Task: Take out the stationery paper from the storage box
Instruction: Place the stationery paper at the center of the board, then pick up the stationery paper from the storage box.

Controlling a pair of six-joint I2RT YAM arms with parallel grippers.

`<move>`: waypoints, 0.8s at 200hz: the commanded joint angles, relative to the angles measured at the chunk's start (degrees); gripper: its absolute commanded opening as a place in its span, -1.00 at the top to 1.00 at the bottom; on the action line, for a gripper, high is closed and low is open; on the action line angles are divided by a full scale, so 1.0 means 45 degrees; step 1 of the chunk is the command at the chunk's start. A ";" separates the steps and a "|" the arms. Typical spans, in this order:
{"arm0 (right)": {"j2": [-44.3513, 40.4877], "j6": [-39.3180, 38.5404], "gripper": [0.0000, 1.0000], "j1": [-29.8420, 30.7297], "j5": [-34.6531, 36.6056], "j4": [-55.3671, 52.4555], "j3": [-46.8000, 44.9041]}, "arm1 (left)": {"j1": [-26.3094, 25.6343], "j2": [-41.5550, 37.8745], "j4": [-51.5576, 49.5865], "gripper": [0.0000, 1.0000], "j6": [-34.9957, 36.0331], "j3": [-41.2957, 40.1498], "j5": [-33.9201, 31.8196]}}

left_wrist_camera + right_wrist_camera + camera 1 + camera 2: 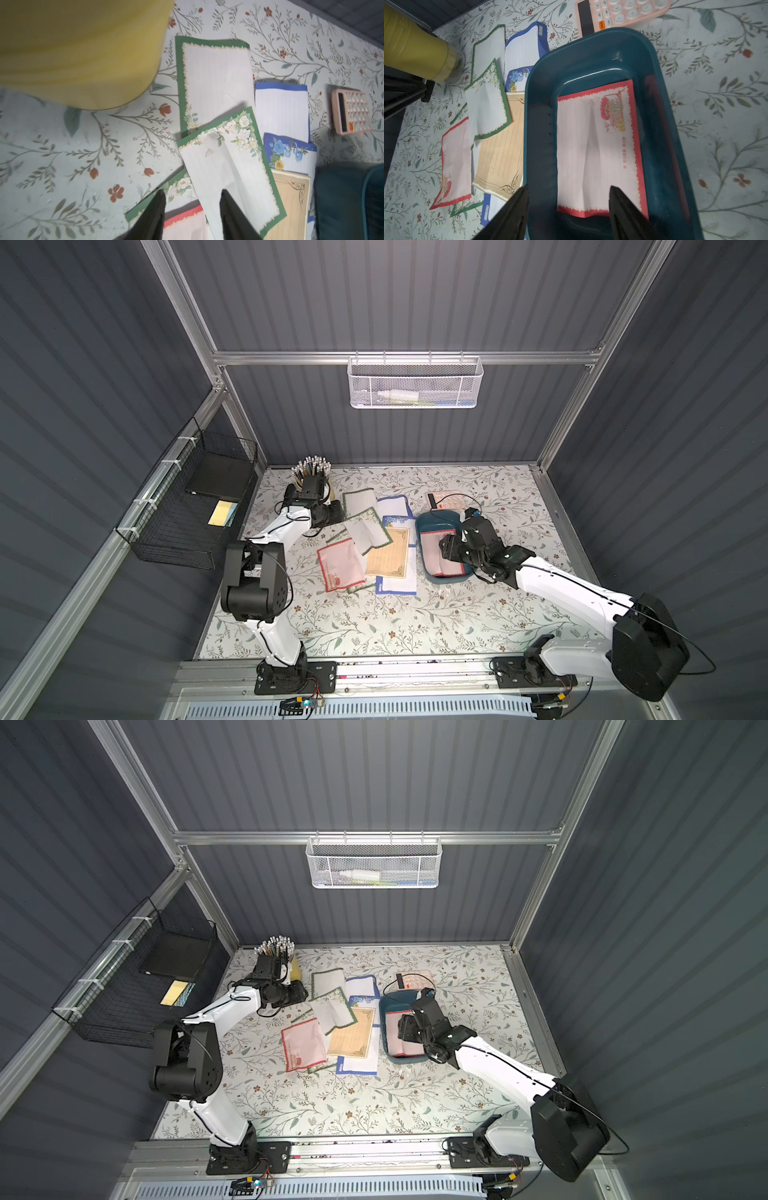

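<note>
The teal storage box [428,519] [388,1002] [591,41] sits right of centre on the table. One red-bordered stationery sheet [591,145] [430,541] lies flat inside it. Beside the box on the table lie several more sheets: several green-bordered ones [368,531] [224,166], a tan one [388,551], a red-bordered one [340,564] and blue ones [392,506]. My right gripper [569,188] [446,547] hangs open over the box's near end, with one finger above the sheet's edge and nothing held. My left gripper [193,193] [338,512] is open and empty, just above the pile's left edge.
A yellow cup of pencils [316,477] [83,52] stands close behind my left gripper. A pink calculator [446,501] [623,12] lies behind the box. A black wire basket [187,514] hangs on the left wall and a white mesh basket [415,383] on the back wall.
</note>
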 commanded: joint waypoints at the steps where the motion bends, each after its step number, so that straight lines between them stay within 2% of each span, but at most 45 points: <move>1: 0.0461 -0.0198 -0.37 -0.0018 0.0626 -0.0335 0.0221 | -0.0047 -0.2129 0.0610 0.01 -0.0392 -0.0331 -0.1822; 32: 0.1962 -0.0556 -0.41 -0.0030 0.0632 -0.0933 0.1223 | -0.0049 -0.4526 0.1191 -0.08 -0.0761 -0.1180 -0.2675; 71: 0.4875 -0.0979 -0.38 -0.0021 0.0725 -0.2547 0.3303 | -0.0049 -0.6555 0.1483 -0.15 -0.1031 -0.2248 -0.2661; 115: 0.6956 -0.1043 -0.37 -0.0029 0.1207 -0.4175 0.5051 | -0.0049 -0.6814 0.1278 -0.15 -0.1211 -0.2829 -0.2644; 160: 0.7730 -0.1078 -0.26 -0.0018 0.0581 -0.4261 0.4990 | -0.0049 -0.6449 0.1482 -0.13 -0.1327 -0.2830 -0.2511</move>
